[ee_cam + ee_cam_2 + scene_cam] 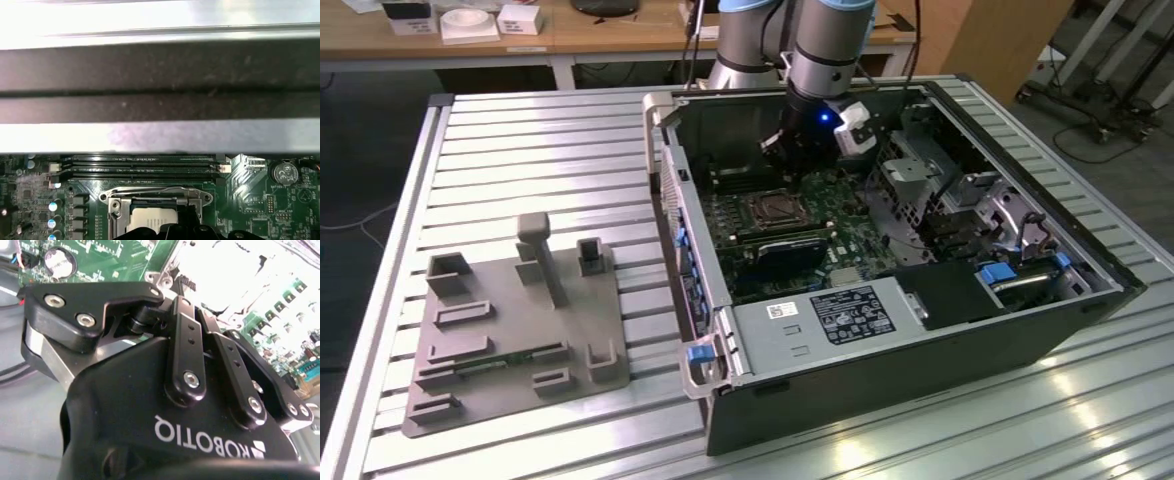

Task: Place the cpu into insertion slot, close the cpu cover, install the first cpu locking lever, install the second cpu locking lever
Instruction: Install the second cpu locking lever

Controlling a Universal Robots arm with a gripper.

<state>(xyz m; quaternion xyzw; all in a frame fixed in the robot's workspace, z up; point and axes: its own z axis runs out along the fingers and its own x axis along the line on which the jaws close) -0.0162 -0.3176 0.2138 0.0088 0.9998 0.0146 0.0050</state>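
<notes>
Low inside the open computer case (894,300), the tool (790,152) hangs just behind the insertion slot (770,212), on the memory slots' (140,167) side. Its fingers are shut. In the first wrist view the cpu (152,220) lies pale and square in the socket, directly ahead of the tool, with the cpu cover (155,196) framing it. Seating looks done; the work seems to be at the cover or levers, calling for a precise, small approach.
</notes>
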